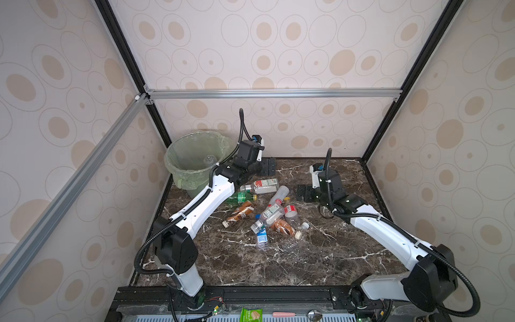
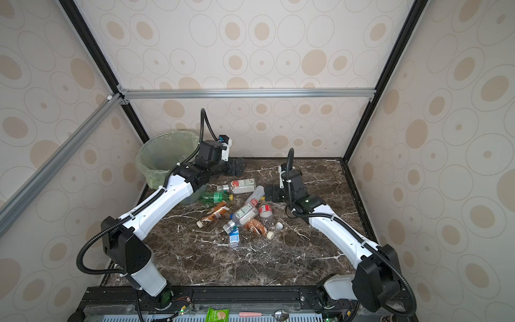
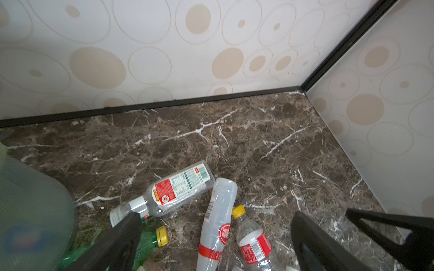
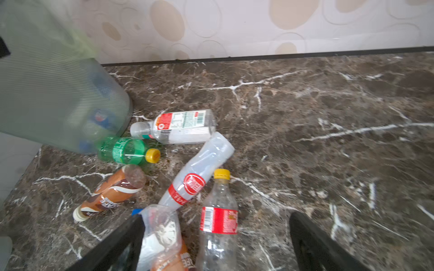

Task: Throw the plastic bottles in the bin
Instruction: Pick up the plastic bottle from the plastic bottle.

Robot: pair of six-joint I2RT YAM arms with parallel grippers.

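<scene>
A top view is showing a clear bottle inside the bin at the far left corner of the worktop; the right wrist view is showing a blue-labelled bottle through its wall. The other plastic bottles are lying mid-worktop, the green bottle beside the bin, long axis crosswise, yellow cap pointing away from it; left gripper and right gripper are hanging spread wide, empty.

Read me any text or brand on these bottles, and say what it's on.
"AFE" (partial, upside down): brown bottle label.
Unreadable, blurred: labels on green bottle, yellow-capped clear bottle, milky bottle, square bottle.
Too small: green packet.
</scene>
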